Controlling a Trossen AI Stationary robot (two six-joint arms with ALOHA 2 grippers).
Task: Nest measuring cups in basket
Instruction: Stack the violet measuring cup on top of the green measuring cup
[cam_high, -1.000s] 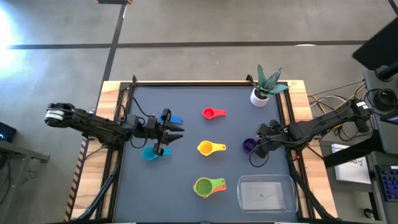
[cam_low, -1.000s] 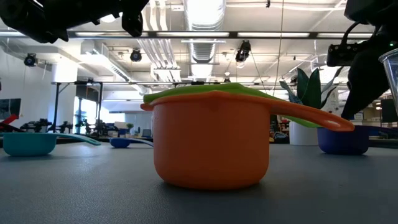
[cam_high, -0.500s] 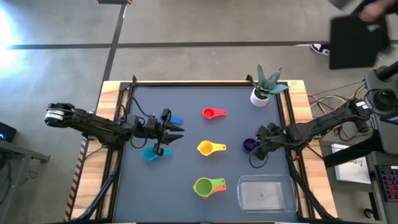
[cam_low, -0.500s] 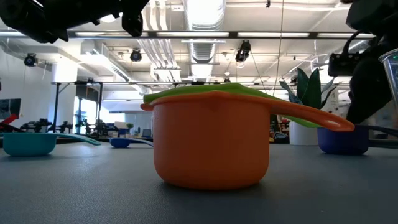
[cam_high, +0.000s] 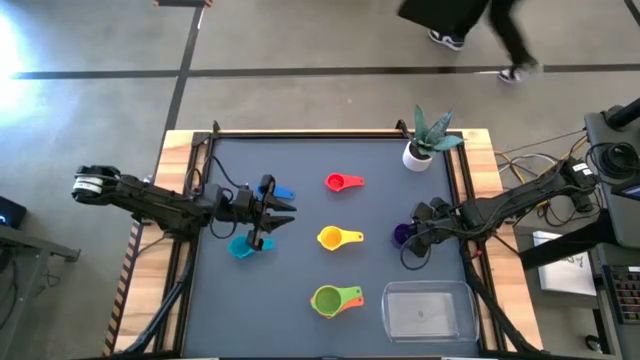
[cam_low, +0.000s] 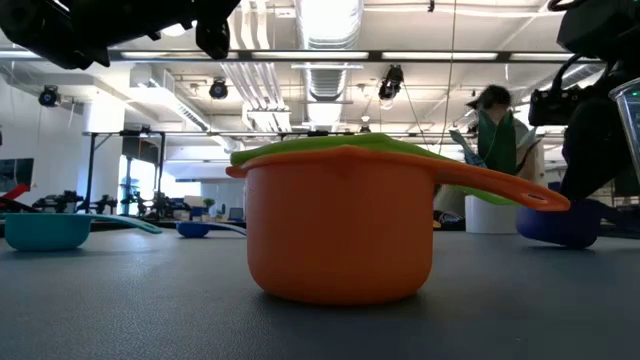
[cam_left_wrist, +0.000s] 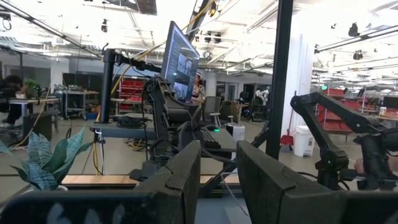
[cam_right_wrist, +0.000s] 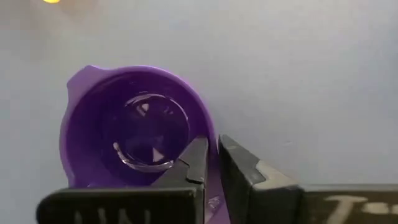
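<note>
In the high view my right gripper (cam_high: 405, 238) is shut on the purple cup (cam_high: 400, 234) near the table's right side. My left gripper (cam_high: 270, 215) hovers open between the blue cup (cam_high: 283, 192) and the teal cup (cam_high: 241, 247), touching neither. The red cup (cam_high: 343, 182) and the yellow cup (cam_high: 338, 238) stand on the mat in the middle. The green cup (cam_high: 327, 298) sits inside the orange cup (cam_high: 352, 296). The clear basket (cam_high: 428, 308) stands empty at the near right. My right gripper pinches the purple cup's rim (cam_right_wrist: 214, 146) next to its handle (cam_right_wrist: 211, 200), one finger (cam_right_wrist: 194, 163) inside the bowl and one (cam_right_wrist: 241, 167) outside. It comes from above, slanting in from the table's right. In the low view the cup (cam_low: 560, 222) sits tilted.
A white pot with a plant (cam_high: 418, 155) stands at the far right corner. A person (cam_high: 470, 20) walks past beyond the far edge. Bare mat lies between the cups and around the basket.
The purple cup has tipped and shifted a little toward the table's right edge in my right gripper's hold. A person has walked past behind the table, from right to left. My left arm has kept still.
</note>
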